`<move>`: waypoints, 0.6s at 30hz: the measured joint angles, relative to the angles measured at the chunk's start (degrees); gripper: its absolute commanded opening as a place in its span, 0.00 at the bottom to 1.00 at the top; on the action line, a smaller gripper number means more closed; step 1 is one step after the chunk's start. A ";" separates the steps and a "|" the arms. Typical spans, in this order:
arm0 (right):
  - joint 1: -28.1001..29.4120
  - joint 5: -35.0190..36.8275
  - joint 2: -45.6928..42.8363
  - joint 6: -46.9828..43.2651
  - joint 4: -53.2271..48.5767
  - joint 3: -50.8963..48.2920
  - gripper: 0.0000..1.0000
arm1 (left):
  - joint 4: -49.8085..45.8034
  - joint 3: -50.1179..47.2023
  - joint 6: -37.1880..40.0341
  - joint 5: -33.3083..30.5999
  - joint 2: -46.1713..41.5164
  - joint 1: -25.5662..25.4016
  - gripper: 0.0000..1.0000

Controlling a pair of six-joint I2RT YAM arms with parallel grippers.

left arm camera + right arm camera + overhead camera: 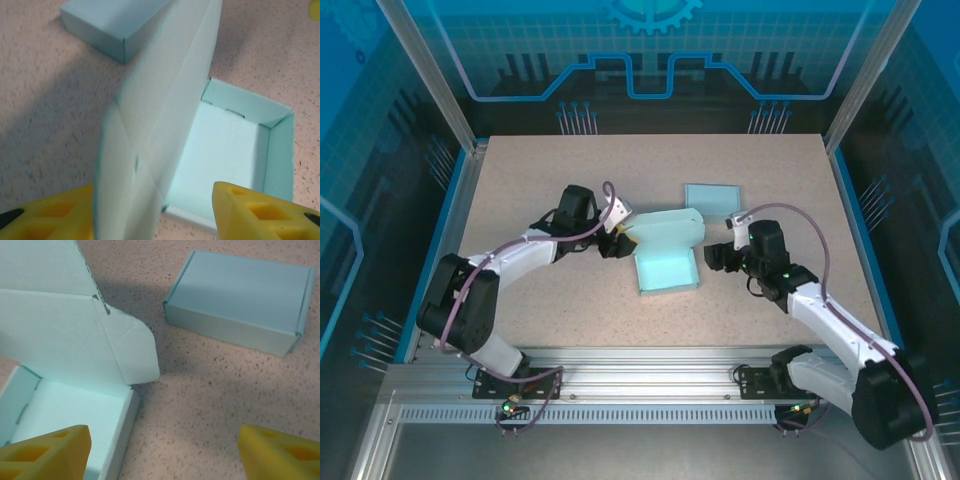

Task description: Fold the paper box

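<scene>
Now, the open box (667, 272) sits near the middle of the table (540, 180), its tray flat on the surface and between the two arms. Its lid (670, 230) stands up from the far edge of the tray, leaning back away from it (the left wrist camera blurs the panel, so its exact tilt is hard to judge). A rounded side flap (132, 350) hangs from the lid's right end, above the tray's far right corner.

The left gripper (617, 243) is at the lid's left end with its yellow fingers (50, 215) spread apart. The lid's edge runs up between them, close against the left finger and well clear of the other one. I cannot tell whether it touches that finger.

The right gripper (718, 257) is just to the right of the tray, well above the table. Its fingers (45, 452) are also apart, with bare table and the tray's right wall between them, and it holds nothing.

A closed box (712, 197) of the same pale colour lies flat beyond the open one, near the lid's right end but apart from it.
</scene>
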 measured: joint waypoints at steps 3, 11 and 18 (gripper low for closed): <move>-0.09 0.20 2.75 -1.88 3.54 0.46 0.76 | 2.93 -4.92 -3.43 -1.29 -2.93 -0.02 0.55; -2.95 -5.01 10.64 -3.58 9.55 3.61 0.75 | 11.08 -9.81 -13.64 -5.07 -6.73 -0.02 0.54; -3.56 -10.93 16.39 -5.18 11.30 6.69 0.66 | 15.76 -12.50 -17.77 -5.95 -6.51 -0.07 0.52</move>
